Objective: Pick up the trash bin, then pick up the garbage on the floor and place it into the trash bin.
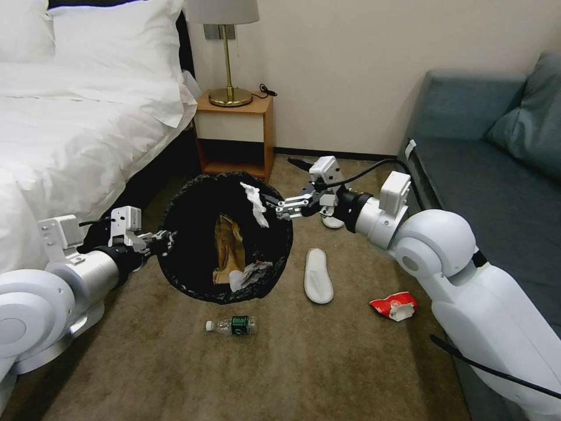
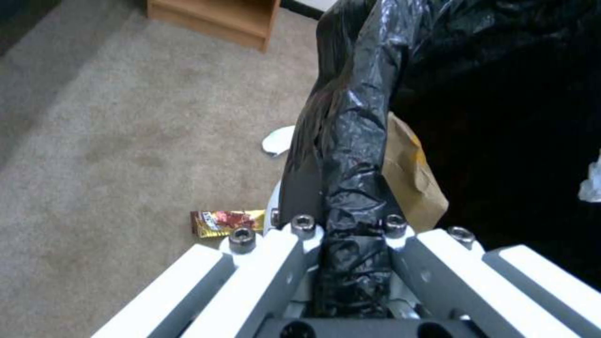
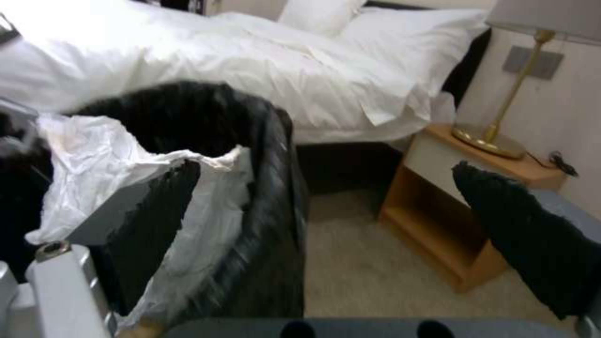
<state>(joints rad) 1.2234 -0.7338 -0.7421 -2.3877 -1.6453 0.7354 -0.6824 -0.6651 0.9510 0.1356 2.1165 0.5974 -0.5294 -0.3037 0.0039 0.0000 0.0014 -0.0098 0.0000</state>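
Head view: left gripper (image 1: 165, 240) jaws clamp trash bin (image 1: 193, 257); right gripper (image 1: 279, 207) jaws spread; two slippers (image 1: 318, 275).

bin (image 1: 225, 237): bed (image 1: 76, 128) left | nightstand (image 1: 236, 134) behind | slipper (image 1: 318, 283) right | bottle (image 1: 232, 325) before | paper bag (image 1: 227, 248), probably tissues, in

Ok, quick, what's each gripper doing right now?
Left gripper: shut on the trash bin rim.
Right gripper: fingers open at the bin's far rim, white tissue draped beside them.
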